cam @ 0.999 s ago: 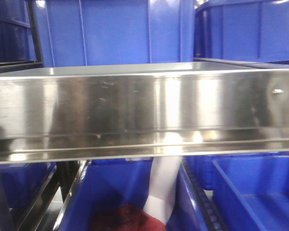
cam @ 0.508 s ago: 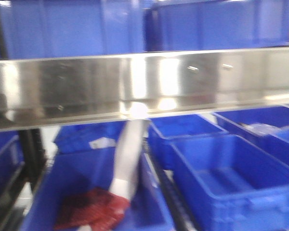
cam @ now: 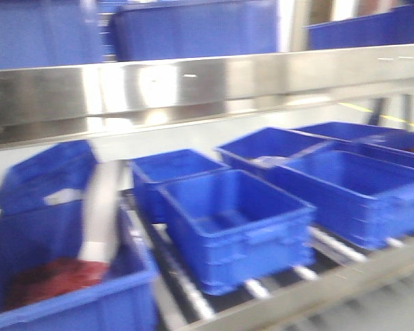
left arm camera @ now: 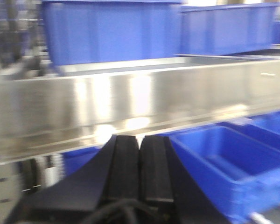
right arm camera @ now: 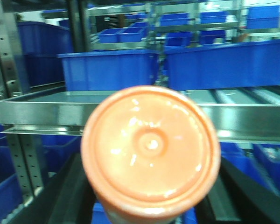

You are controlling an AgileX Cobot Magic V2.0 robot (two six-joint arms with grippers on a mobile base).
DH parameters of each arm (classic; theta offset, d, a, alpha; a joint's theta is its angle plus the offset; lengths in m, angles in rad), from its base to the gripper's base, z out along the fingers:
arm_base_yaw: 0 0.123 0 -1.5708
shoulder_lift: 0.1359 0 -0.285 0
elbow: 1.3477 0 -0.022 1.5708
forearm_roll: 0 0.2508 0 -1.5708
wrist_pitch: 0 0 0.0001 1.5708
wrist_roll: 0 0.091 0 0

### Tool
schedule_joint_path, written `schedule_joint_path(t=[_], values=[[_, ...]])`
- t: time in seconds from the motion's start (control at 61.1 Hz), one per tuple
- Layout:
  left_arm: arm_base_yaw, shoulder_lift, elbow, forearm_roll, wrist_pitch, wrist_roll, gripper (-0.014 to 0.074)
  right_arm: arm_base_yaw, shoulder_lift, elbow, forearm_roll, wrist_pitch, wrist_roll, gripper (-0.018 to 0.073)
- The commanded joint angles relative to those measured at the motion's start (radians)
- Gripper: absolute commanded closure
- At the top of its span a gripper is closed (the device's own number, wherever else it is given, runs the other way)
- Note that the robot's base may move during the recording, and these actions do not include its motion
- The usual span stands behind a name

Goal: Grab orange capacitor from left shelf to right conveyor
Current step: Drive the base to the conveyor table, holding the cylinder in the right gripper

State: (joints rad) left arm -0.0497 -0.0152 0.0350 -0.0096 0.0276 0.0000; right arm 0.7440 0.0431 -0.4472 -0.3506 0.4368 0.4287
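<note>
My right claw (right arm camera: 151, 201) is clamped around the orange capacitor (right arm camera: 150, 149). Its flat glossy top fills my right wrist view, with a dark finger showing on either side below it, so the can is off the shelf and in my grip, not on any surface. I cannot see where the pads meet its side, because the cap hides the contact. That is my first worry: the wall looks smooth, and a shallow or off-centre hold could let it slide or tilt as I swing. The stainless-steel shelf (right arm camera: 46, 112) runs across behind the can with its front lip at about the can's height, so a careless sweep could knock it against that edge. My left claw (left arm camera: 140, 158) is clenched on nothing, fingers pressed together, facing the same lip. The front view is smeared, which suggests quick movement, and that adds to the slip risk. The blue bins (cam: 234, 221) lie open below, so a dropped can would probably fall into one. The conveyor shows only in part, under the bins, so I can't yet judge the set-down.
</note>
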Motion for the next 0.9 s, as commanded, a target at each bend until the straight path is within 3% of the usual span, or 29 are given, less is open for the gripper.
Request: schedule_joint_path(t=[0.0,0.884], values=[[-0.002,-0.007,0.022,-0.003,-0.085,0.0,0.0722,-0.001,0.015,-0.028,-0.021,-0.094,-0.009,0.051],[-0.002,-0.007,0.022,-0.003,-0.085,0.0,0.0722,-0.001,0.015,-0.028,-0.021,-0.094,-0.009,0.051]])
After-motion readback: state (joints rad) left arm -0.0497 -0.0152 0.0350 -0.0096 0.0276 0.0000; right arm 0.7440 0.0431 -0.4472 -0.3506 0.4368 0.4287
